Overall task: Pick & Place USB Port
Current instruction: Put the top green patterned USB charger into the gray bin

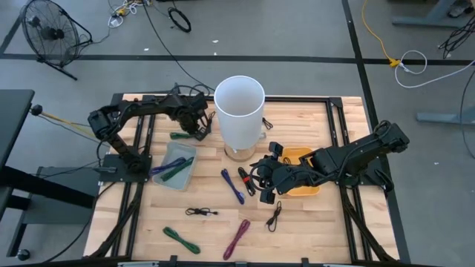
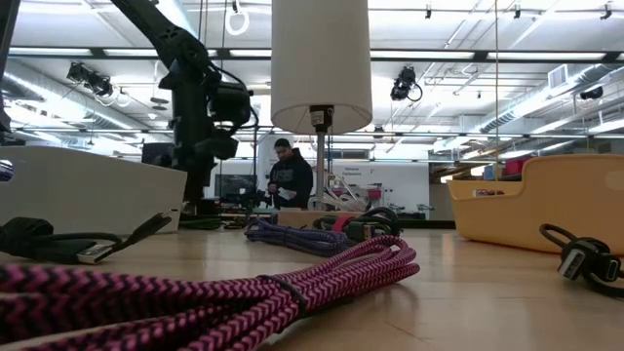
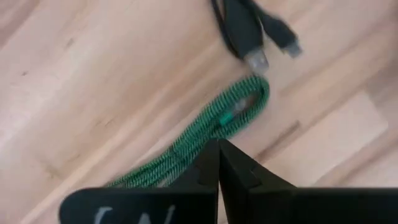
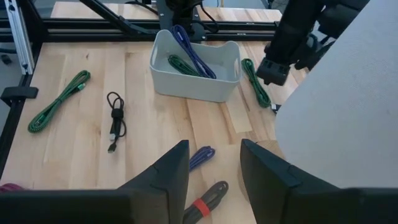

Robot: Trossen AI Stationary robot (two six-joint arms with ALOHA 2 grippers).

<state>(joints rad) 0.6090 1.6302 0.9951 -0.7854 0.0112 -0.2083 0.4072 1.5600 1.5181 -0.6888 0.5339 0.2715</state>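
My left gripper [image 3: 217, 146] is shut and stands over a green braided cable [image 3: 230, 112] that lies flat on the wooden table near its far edge, left of the white lamp; a black USB cable [image 3: 245, 31] lies just beyond. That gripper [image 1: 200, 126] and the green cable [image 1: 180, 136] show in the high view too. My right gripper [image 4: 214, 158] is open and hovers over mid-table, with a black cable bound by a red band [image 4: 208, 199] and a blue cable's end [image 4: 202, 155] below its gap. Neither cable is touched. My left gripper's shut fingers [image 3: 208, 165] point down over the middle of the green cable [image 3: 205, 127]. The fingers hide the spot, and I cannot tell whether they touch it. The cable lies flat on the table.
A grey bin [image 4: 196, 87] holding green and blue cables sits at the left. A yellow bin [image 1: 304, 154] lies under my right arm. The white lamp [image 1: 239, 104] stands between the arms. Black [image 1: 200, 213], green [image 1: 180, 239], pink [image 1: 237, 237] and black [image 1: 274, 216] cables lie near the front.
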